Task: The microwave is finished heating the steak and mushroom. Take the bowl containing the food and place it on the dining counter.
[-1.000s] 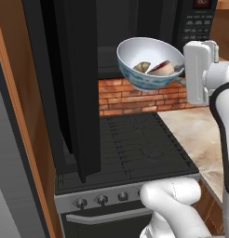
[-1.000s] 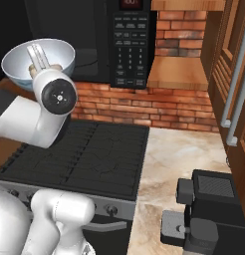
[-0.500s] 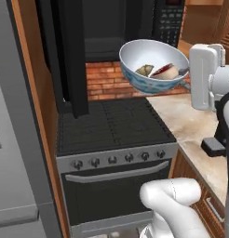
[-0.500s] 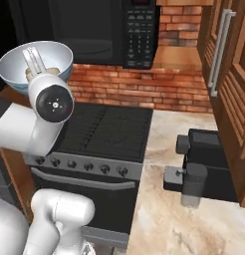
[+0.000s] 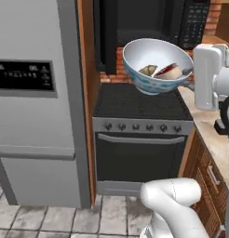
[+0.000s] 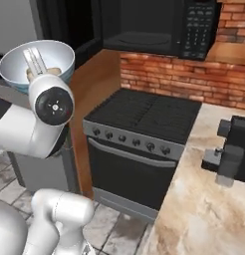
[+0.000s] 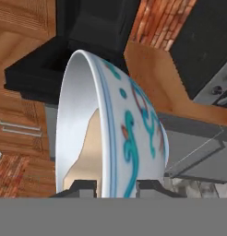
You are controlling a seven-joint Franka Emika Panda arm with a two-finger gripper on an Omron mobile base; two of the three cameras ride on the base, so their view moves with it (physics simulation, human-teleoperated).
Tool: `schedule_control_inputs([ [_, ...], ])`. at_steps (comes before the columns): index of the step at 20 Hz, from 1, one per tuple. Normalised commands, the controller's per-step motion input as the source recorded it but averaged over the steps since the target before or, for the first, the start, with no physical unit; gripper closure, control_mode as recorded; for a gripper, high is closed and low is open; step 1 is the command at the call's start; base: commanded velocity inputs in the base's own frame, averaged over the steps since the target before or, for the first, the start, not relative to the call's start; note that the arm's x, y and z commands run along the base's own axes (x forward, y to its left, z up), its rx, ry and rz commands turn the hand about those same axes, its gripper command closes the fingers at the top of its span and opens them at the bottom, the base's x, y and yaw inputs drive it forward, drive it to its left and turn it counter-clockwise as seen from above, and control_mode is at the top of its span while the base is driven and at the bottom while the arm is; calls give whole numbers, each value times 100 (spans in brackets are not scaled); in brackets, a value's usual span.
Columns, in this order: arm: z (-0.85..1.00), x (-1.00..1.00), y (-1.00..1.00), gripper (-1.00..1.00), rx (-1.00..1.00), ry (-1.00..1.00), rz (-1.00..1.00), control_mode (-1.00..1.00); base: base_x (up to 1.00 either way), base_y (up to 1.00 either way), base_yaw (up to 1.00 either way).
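Note:
The blue-and-white patterned bowl [image 5: 156,65] hangs in the air in front of the stove, tilted a little, well clear of the microwave [image 5: 149,21]. My gripper [image 5: 190,83] is shut on the bowl's right rim. The reddish steak [image 5: 168,70] and the olive-tan mushroom [image 5: 148,70] lie inside. In the right base view the bowl [image 6: 55,55] sits above my wrist, with a finger [image 6: 34,60] over its white inside. In the hand view the rim of the bowl [image 7: 134,133] stands between my fingertips [image 7: 116,186]. The dining counter is out of view.
The microwave's dark door [image 5: 104,32] stands open to the left. A black stove [image 5: 142,121] sits below it. A grey fridge [image 5: 32,102] rises at the left behind a wooden side panel. On the marbled counter [image 6: 209,209] right of the stove stands a dark coffee machine [image 6: 231,149].
Both base views have shifted: the base has backed away from the stove and turned, bringing the fridge and floor into view. The bowl has stayed in my grip.

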Motion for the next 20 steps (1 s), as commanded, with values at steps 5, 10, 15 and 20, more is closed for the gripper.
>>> schedule_control_inputs([
  [5,0,0,0,100,0,0,0,100,-90,1,79],
  [10,0,0,0,100,0,0,0,100,-45,19,87],
  [15,0,0,0,100,0,0,0,100,-5,15,91],
  [20,0,0,0,100,0,0,0,100,43,0,81],
])
